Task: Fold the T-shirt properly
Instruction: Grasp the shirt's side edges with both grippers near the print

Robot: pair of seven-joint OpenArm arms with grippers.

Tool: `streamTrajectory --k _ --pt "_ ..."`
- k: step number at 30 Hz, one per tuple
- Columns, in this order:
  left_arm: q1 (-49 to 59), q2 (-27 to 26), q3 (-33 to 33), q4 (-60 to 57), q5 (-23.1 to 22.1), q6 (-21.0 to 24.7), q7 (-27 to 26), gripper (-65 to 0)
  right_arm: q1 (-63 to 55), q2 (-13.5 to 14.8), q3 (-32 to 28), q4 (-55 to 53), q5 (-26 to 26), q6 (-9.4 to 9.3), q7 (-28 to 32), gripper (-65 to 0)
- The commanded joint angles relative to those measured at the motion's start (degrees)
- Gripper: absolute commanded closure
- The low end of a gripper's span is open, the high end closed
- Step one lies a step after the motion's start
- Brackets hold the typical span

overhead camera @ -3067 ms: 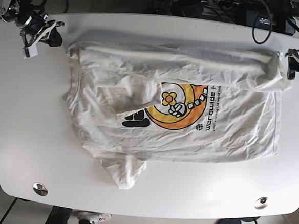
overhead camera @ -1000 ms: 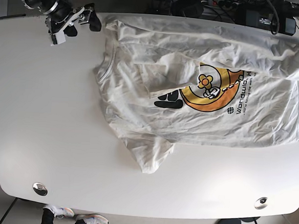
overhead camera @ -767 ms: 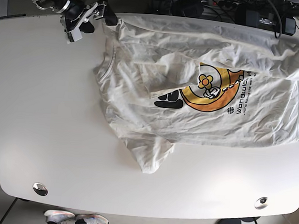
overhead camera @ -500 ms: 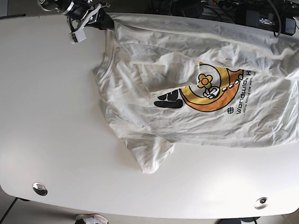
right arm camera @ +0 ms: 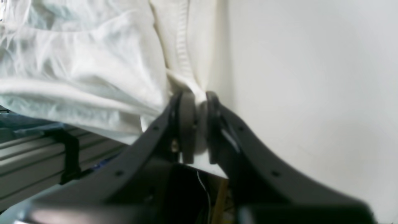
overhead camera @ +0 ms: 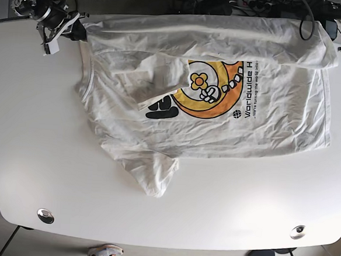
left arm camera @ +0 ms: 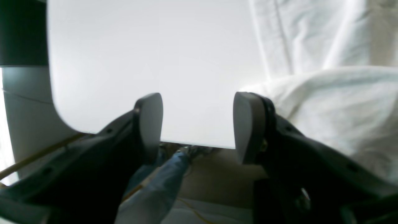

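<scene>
1. A white table (overhead camera: 34, 153) with rounded corners fills the base view, a round metal fitting (overhead camera: 45, 215) set near each of its two front corners.

2. A white T-shirt (overhead camera: 265, 117) lies spread across the far half of the table, its collar toward the view's left and its hem toward the right. The far edge is folded over into a long band running along the back of the table. One sleeve is folded in over the chest, and the other sleeve (overhead camera: 155, 177) sticks out toward the front edge.

3. An orange, yellow and black printed graphic (overhead camera: 205, 95) with a flower and a line of black lettering sits face up at mid-chest, partly covered by the folded sleeve.

4. The right gripper (right arm camera: 196, 107), seen at the base view's far left corner of the shirt, has its dark fingers (right arm camera: 186, 124) pressed together on a pinch of the T-shirt fabric just beside the ribbed collar seam.

5. The left gripper (left arm camera: 197, 124), at the base view's far right table edge, holds its two fingers (left arm camera: 149, 121) well apart with only bare table and floor showing between them; the bunched T-shirt lies just beside its right-hand finger, and contact cannot be told.
</scene>
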State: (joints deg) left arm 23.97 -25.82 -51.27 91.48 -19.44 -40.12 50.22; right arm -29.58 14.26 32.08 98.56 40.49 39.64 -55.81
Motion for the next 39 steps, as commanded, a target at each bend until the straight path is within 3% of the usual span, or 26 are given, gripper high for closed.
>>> streamTrajectory --k 1,4,7,11,16,19,21,24,26,29,33,39 --pt "-2.21 -0.42 2.61 0.78 -0.65 0.12 -1.12 -33.2 -0.17 0.38 0.58 1.17 1.05 0.36 0.65 -17.9" --pt "-4.58 0.55 7.35 0.78 -0.65 0.12 -1.12 -33.2 -0.17 0.29 0.58 4.43 1.14 0.36 1.00 -37.7" --pt "-7.75 2.57 7.79 0.61 -0.65 0.12 -2.17 -33.2 1.76 0.20 0.58 8.73 1.05 0.36 0.91 -47.6" --pt "-8.36 4.86 7.88 0.52 -0.56 0.12 -9.12 -33.2 8.88 0.20 -0.03 7.15 -0.89 0.36 0.65 -48.0" --pt "-11.70 3.98 13.77 -4.41 -0.56 11.68 -17.56 -33.8 24.70 0.29 -4.95 -2.61 -11.96 0.36 0.73 -48.0" --pt "-15.66 2.66 15.88 -11.00 -0.56 13.26 -17.73 -33.3 31.21 0.29 -7.86 -8.41 -16.18 0.36 1.00 -47.9" --pt "-17.77 2.57 16.76 -13.90 -0.56 13.26 -17.82 -33.3 33.23 0.20 -8.82 -9.82 -16.27 0.36 1.00 -43.3" --pt "-21.37 2.66 19.40 -16.98 4.80 13.17 -17.91 -33.2 34.73 0.02 -14.01 -9.99 -16.27 0.36 1.17 -19.7" --pt "-24.27 3.01 20.89 -18.47 8.41 13.17 -17.91 -33.1 35.17 -1.82 -15.94 -10.52 -16.71 0.36 1.61 -10.5" --pt "-25.86 3.01 23.09 -21.02 8.94 13.17 -18.79 -33.1 35.25 -2.44 -16.12 -15.27 -16.80 0.36 4.08 -10.9" --pt "-27.61 2.66 29.77 -27.88 9.11 13.17 -25.47 -33.1 35.34 -1.91 -16.12 -25.20 -16.80 0.36 10.93 -10.9" --pt "-36.32 2.13 35.49 -38.78 10.25 13.17 -26.79 -33.1 35.78 2.93 -15.86 -32.59 -16.71 0.36 16.47 -10.9"
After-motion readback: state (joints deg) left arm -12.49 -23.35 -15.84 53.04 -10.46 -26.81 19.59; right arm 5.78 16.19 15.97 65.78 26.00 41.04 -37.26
